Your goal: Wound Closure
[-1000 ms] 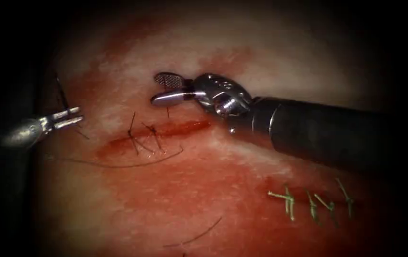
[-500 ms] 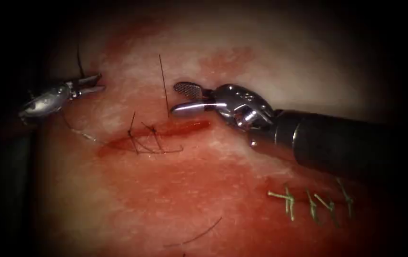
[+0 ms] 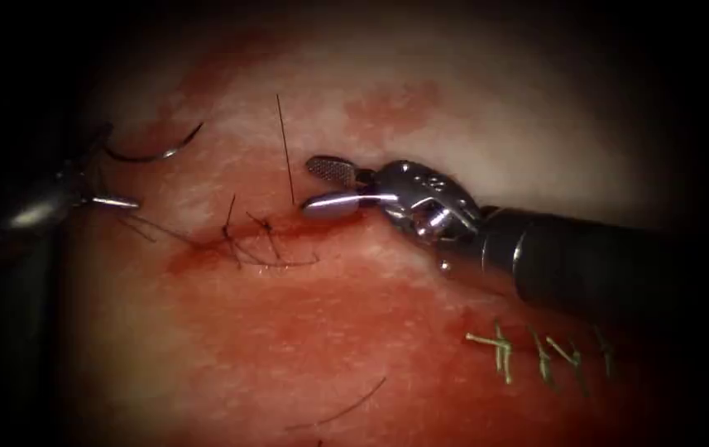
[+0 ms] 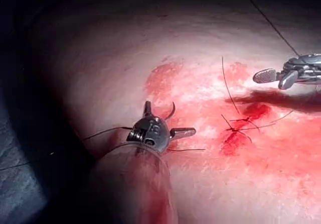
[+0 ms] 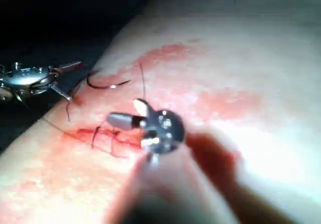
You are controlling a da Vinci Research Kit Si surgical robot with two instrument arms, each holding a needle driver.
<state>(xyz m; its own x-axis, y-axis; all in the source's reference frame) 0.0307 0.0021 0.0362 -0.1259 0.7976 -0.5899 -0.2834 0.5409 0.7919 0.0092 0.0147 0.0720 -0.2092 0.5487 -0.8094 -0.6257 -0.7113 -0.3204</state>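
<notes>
The curved needle (image 3: pixel 155 154) lies on the tissue (image 3: pixel 304 331), up and left of the cut (image 3: pixel 321 220), outside the tissue and free of either tool. My left tool (image 3: pixel 118 170) stands beside it with jaws wide open around the needle's blunt end, holding nothing; the left wrist view shows the same spread jaws (image 4: pixel 170 117) and needle (image 4: pixel 172 111). Dark thread (image 3: pixel 151 229) runs from there to the knots (image 3: pixel 248 242) on the cut. My right tool (image 3: pixel 308 185) hovers open and empty just above the cut's right part, next to an upright thread end (image 3: pixel 285 149).
Several green stitches (image 3: pixel 536 352) sit on a second closed cut at the lower right, under the right tool's shaft (image 3: pixel 586 265). A loose piece of dark thread (image 3: pixel 346 407) lies on the tissue in front. Red fluid (image 3: pixel 205 257) stains the cut's left part.
My left tool's jaws opened and let go of the needle, which now lies on the tissue; the tool drew back left. The right tool shifted slightly right and down, still open.
</notes>
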